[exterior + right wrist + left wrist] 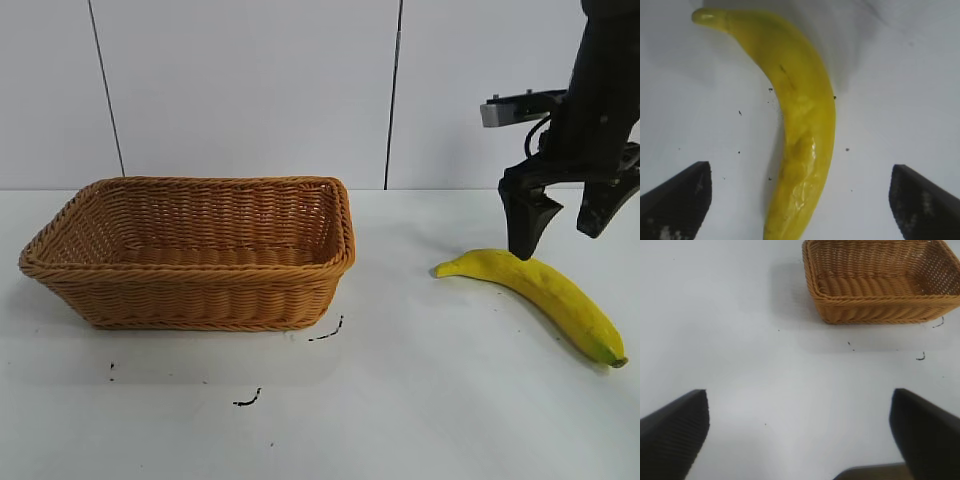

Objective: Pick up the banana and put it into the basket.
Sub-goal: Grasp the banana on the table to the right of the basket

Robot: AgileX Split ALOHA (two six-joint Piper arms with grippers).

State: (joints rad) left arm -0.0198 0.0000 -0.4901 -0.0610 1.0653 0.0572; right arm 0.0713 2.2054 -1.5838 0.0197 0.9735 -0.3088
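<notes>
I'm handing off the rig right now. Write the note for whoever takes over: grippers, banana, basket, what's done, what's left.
Right gripper: jaws wide open, pointing down just above the banana, holding nothing.
Left gripper: jaws open, empty, parked over bare table, away from the work.
Banana: lying on the table, to the right of the basket in the exterior view, between the right jaws in the wrist view.
Basket: empty.
Done: approach only.
Left: lower, close, lift, carry to the basket, release.

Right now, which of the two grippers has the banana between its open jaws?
The right gripper: it hangs above the banana; the left gripper faces bare table.
</notes>
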